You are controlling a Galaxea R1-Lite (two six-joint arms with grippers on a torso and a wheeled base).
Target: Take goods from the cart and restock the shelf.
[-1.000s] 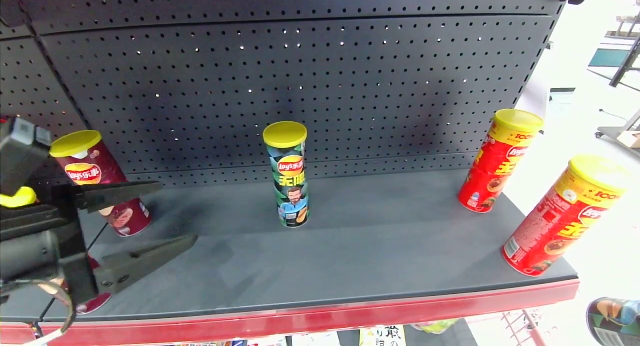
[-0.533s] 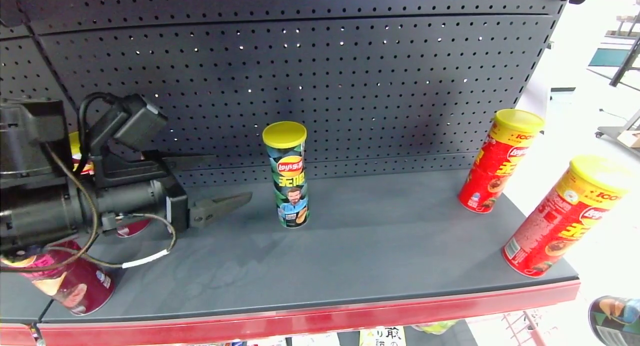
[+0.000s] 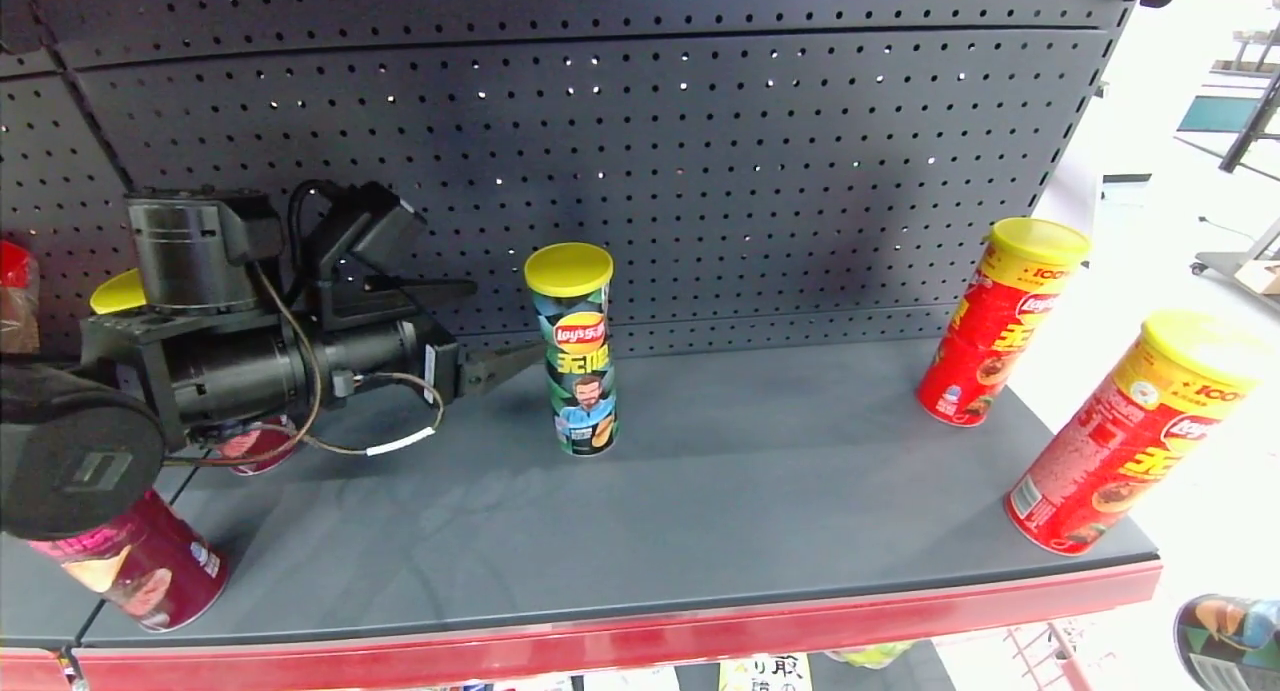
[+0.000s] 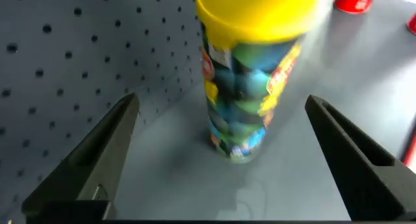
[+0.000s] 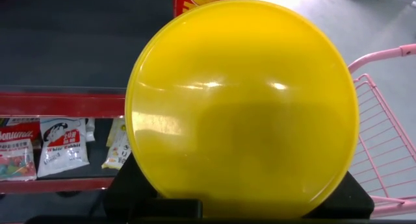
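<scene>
**At mid-shelf: left gripper beside green can**

On the shelf (image 3: 760,491), the left gripper (image 3: 505,321) hovers with its fingers spread wide, fingertips just left of the upright green can (image 3: 580,361). Below the shelf's right front corner, the right gripper (image 5: 140,198) grasps another can (image 5: 240,107).

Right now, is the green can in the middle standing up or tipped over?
Standing up. The green can sits flat on its bottom on the shelf, yellow lid on top.

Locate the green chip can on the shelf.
Head view: green chip can stands upright mid-shelf before the pegboard, just right of the left gripper, red cans farther right.
</scene>
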